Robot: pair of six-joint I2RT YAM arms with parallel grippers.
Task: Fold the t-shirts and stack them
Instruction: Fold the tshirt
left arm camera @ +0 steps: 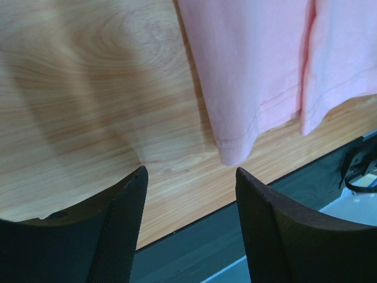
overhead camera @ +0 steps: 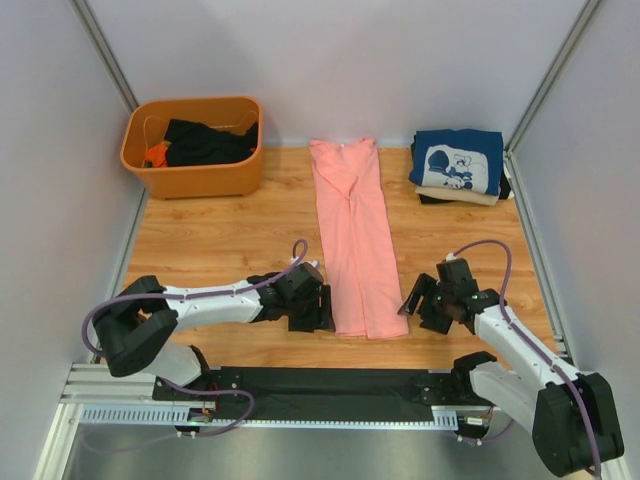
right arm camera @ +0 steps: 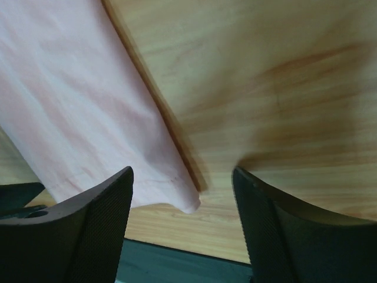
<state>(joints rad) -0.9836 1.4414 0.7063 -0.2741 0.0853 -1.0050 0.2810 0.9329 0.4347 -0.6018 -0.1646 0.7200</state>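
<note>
Left end effector (overhead camera: 318, 310) open, jaws spread, low over the table (overhead camera: 220, 240), just beside the left hem corner of the salmon-pink t-shirt (overhead camera: 355, 240). Right end effector (overhead camera: 420, 305) also open, by the right hem corner. Nothing gripped yet. We read the pink shirt as folded lengthwise into a long strip, collar far and hem near the arms, so both corners are in reach for a hem-to-collar fold. Navy printed t-shirt (overhead camera: 458, 160) tops a folded stack (overhead camera: 470, 196) at far right, likely the drop spot. Dark garments (overhead camera: 205, 145) wait in the orange tub (overhead camera: 200, 180), far left.
</note>
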